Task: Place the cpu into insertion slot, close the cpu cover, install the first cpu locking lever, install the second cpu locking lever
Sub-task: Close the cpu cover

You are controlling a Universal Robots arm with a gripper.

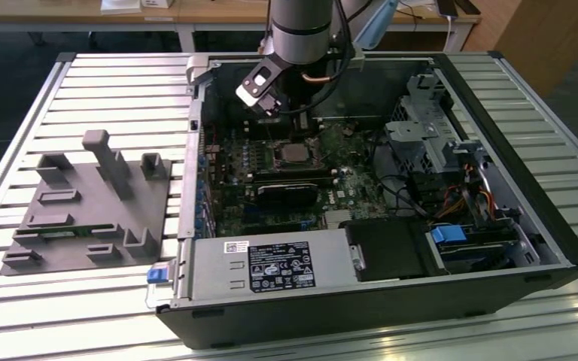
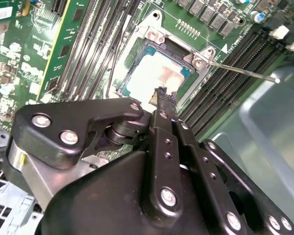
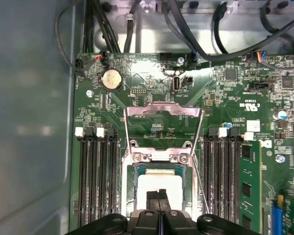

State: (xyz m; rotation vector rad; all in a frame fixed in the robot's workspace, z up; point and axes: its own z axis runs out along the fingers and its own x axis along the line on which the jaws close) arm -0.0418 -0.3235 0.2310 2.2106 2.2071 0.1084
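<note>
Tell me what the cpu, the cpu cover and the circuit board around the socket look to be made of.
cpu: the top looks like metal, pale silvery-grey with a matte finish that catches the light evenly.
cpu cover: thin sheet metal, likely steel, bright and shiny with glints along its edges.
circuit board: probably a rigid laminate with a glossy green coating, showing fine traces and solder points.

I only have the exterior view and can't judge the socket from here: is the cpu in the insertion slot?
Observer: Yes. In the first wrist view the cpu lies flat in the insertion slot.
Operator: And the cpu cover?
Observer: Open. The cpu cover is swung back off the slot, hinged at its far side.
Operator: Gripper?
Observer: The gripper is shut with nothing in it, its tips over the cpu.
</note>
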